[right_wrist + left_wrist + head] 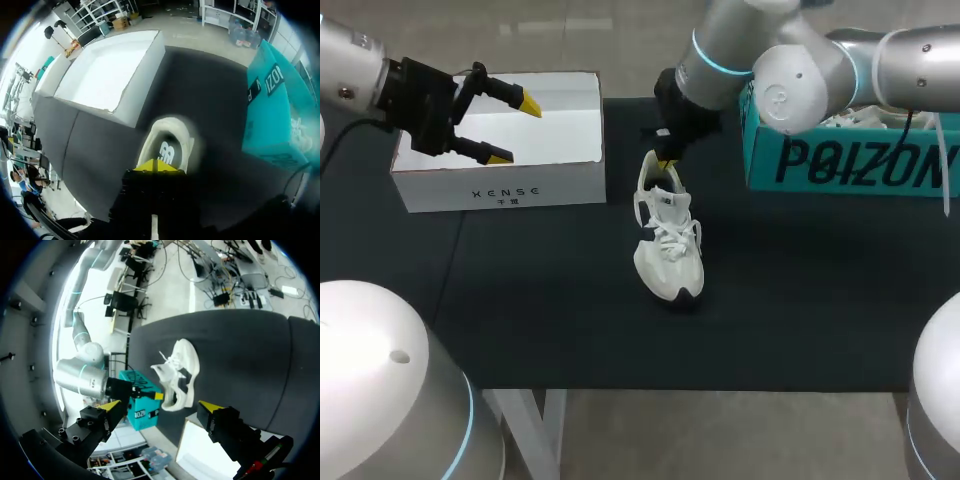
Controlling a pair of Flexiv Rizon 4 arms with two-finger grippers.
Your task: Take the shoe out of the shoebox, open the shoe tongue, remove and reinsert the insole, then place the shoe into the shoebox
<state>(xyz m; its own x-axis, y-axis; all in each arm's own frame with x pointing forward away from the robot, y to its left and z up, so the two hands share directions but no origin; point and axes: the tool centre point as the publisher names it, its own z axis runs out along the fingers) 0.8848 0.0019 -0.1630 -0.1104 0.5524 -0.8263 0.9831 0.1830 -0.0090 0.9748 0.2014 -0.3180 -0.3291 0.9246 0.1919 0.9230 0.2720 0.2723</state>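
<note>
Dark tabletop [540, 300] seen from above. At its middle lies a white shoe [670, 245], outside any box, toe pointing near, heel far. Its insole [167, 150] sits inside, visible through the heel opening. The right gripper [666, 160] hangs at the heel's rim, yellow tips pressed together; whether they pinch anything cannot be told. To the far left stands an open white shoebox [500, 190], with the left gripper [515, 130] above it, fingers spread wide and holding nothing. A teal box [850, 165] stands far right. Judging by this, only the taking-out is done; the insole work and the return to the shoebox remain.
</note>
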